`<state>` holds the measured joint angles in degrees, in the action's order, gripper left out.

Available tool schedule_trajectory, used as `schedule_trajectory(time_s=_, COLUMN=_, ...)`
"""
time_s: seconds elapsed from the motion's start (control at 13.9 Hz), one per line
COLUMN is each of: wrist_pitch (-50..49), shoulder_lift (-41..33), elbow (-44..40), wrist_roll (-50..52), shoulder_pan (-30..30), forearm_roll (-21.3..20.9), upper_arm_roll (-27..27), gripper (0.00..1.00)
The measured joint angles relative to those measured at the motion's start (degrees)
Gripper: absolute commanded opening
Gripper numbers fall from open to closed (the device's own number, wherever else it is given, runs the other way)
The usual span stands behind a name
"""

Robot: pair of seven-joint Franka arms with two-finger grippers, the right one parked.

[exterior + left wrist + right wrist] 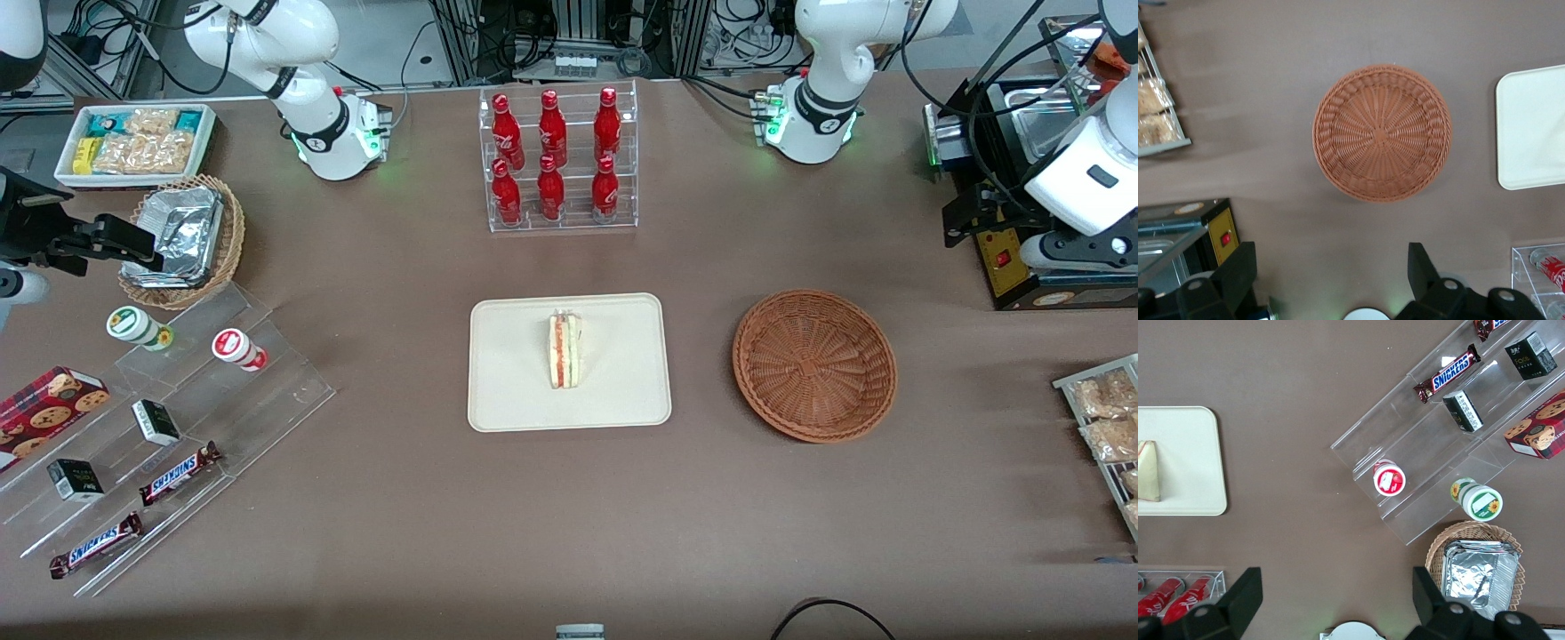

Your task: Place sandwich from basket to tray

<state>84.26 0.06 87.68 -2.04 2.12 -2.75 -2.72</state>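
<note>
A brown cloth-like surface covers the table (622, 533), matte and faintly mottled. On it, the tray (520, 391) is the broadest task item: a flat cream rectangle of smooth plastic with rounded corners and a low raised rim. Beside it, toward the working arm's end of the table, sits the basket (814, 364), a round shallow bowl of reddish-brown wicker whose strands radiate from a small hub out to a braided rim; nothing lies in it. The sandwich (564, 349) stands on the tray near its middle, a small triangular wedge of pale white bread, its cut edge showing thin red and green stripes of filling.

The gripper (1331, 273) hangs high above the table, well above the basket and toward the working arm's end; its two dark, blocky fingers (1238, 273) are spread wide with nothing between them.

Farther from the front camera than the tray, a clear acrylic rack (560, 160) holds six glossy red bottles in two rows.
</note>
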Motion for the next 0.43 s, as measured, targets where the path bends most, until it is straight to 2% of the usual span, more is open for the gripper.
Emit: schedule_trajectory(time_s=0.43, wrist_pitch=0.25, shoulder_lift=0.22, elbow=-0.07, wrist_roll=-0.38, shoulder_pan=-0.01, forearm_roll=0.00, upper_arm_roll=1.71, gripper=1.00)
